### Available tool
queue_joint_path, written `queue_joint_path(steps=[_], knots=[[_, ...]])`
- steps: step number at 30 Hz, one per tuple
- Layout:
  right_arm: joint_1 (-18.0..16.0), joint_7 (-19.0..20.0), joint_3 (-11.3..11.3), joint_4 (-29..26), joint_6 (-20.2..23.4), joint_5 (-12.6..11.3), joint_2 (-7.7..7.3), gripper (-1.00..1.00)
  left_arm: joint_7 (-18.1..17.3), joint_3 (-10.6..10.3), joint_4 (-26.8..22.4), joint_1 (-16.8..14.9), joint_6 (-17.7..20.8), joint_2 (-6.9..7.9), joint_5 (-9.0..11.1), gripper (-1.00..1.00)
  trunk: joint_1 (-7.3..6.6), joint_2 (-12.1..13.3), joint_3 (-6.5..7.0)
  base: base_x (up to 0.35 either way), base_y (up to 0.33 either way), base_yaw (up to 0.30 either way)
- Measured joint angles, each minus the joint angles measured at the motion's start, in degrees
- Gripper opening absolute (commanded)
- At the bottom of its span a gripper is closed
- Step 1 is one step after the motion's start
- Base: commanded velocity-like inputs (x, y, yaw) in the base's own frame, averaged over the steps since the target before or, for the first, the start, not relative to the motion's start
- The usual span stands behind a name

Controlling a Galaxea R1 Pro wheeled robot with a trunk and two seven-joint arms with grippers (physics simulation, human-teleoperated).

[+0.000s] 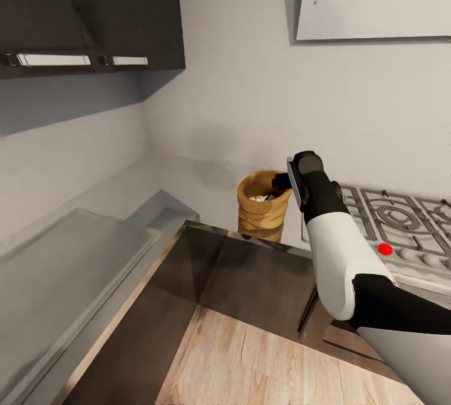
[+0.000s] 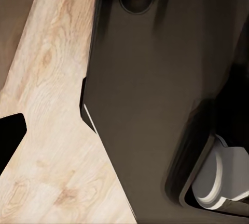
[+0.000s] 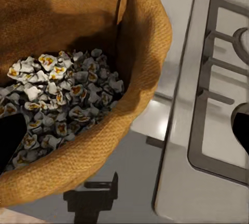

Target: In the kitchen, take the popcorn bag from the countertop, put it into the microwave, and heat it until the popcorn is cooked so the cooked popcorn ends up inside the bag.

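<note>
Standing on bench [image 1: 188, 185] beside gas hob [image 1: 401, 223]: popcorn bag [image 1: 263, 207].
Tan burlap, rolled rim, wrinkled; whitish popcorn [image 3: 62, 104] inside. R fingers [image 1: 280, 182] at rim, state can't tell.

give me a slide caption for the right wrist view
Right wrist view: looking into the open burlap bag at the heaped popcorn, with the gas hob beside it on the grey countertop.

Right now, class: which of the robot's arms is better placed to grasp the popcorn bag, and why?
The right. Its hand is at the popcorn bag rim on the countertop; its wrist camera looks straight down onto the popcorn.
</note>
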Motion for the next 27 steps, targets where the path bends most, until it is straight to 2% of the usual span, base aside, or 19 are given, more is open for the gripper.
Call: queue_joint_path(steps=[11, 21, 24, 27], knots=[[0.0, 0.1, 0.0, 0.0, 0.0, 0.0, -0.01, 1.00, 0.1, 0.0, 0.0, 0.0, 0.0, -0.05, 0.0, 1.00, 0.01, 0.0, 0.00, -0.098, 0.093, 0.000], [0.0, 0.1, 0.0, 0.9, 0.0, -0.2, 0.00, 1.00, 0.0, 0.0, 0.0, 0.0, 0.0, 0.00, 0.0, 1.00, -0.01, 0.0, 0.00, -0.007, 0.007, 0.000], [0.0, 0.0, 0.0, 1.6, 0.0, -2.6, 0.00, 1.00, 0.0, 0.0, 0.0, 0.0, 0.0, 0.01, 0.0, 1.00, -0.01, 0.0, 0.00, 0.000, 0.000, 0.000], [0.0, -0.1, 0.0, 1.7, 0.0, -3.5, 0.00, 1.00, 0.0, 0.0, 0.0, 0.0, 0.0, 0.03, 0.0, 1.00, -0.01, 0.0, 0.00, 0.000, 0.000, 0.000]])
